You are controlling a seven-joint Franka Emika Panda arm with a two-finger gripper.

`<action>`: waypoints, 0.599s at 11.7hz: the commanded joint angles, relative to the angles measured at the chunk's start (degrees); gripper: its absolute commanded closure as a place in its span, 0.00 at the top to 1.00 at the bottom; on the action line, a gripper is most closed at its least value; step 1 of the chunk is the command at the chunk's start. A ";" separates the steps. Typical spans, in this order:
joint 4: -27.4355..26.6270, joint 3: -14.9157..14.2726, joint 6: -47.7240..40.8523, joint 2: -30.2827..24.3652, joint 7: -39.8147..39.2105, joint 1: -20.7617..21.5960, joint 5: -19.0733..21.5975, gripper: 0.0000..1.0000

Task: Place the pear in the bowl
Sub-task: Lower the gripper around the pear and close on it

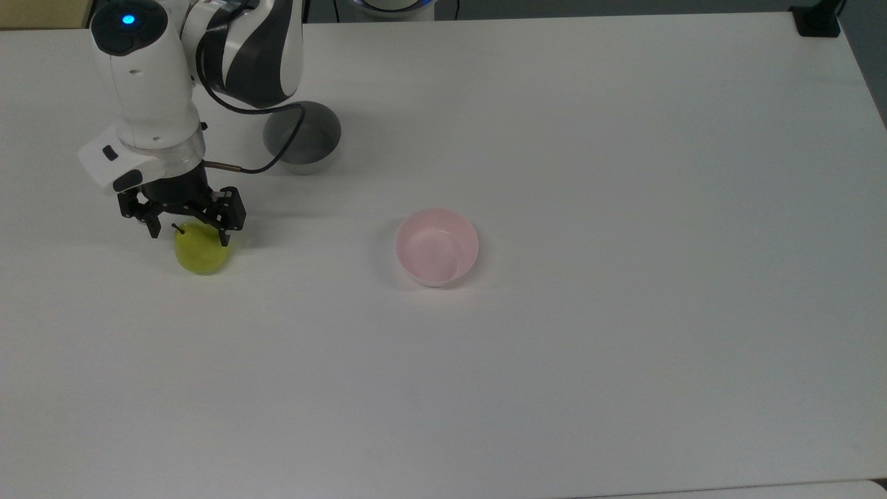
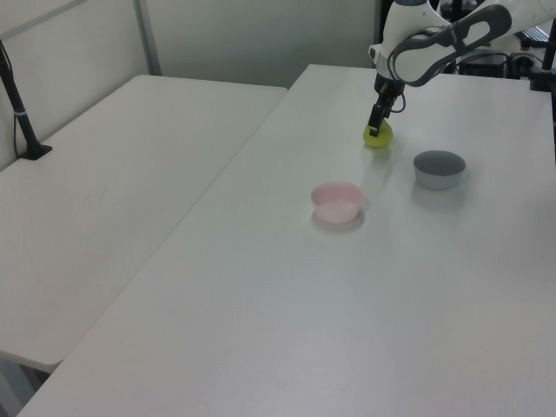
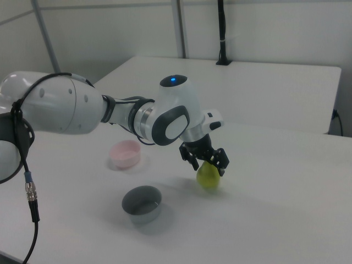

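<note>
No text, label, brand, number or sign can be read in any of the three views. The arm's white shell, the two bowls and the white table carry no legible marking.

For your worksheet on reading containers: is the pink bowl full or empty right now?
Empty. The top view looks straight into the pink bowl and shows bare pink inside; the pear sits on the table, under the gripper.
</note>
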 commanded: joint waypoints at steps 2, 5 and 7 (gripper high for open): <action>-1.21 0.09 4.15 0.70 2.39 0.56 -0.53 0.79; -1.13 0.18 4.88 1.85 3.81 0.64 -0.61 0.30; -1.04 0.44 4.61 1.58 3.89 0.65 -0.61 0.07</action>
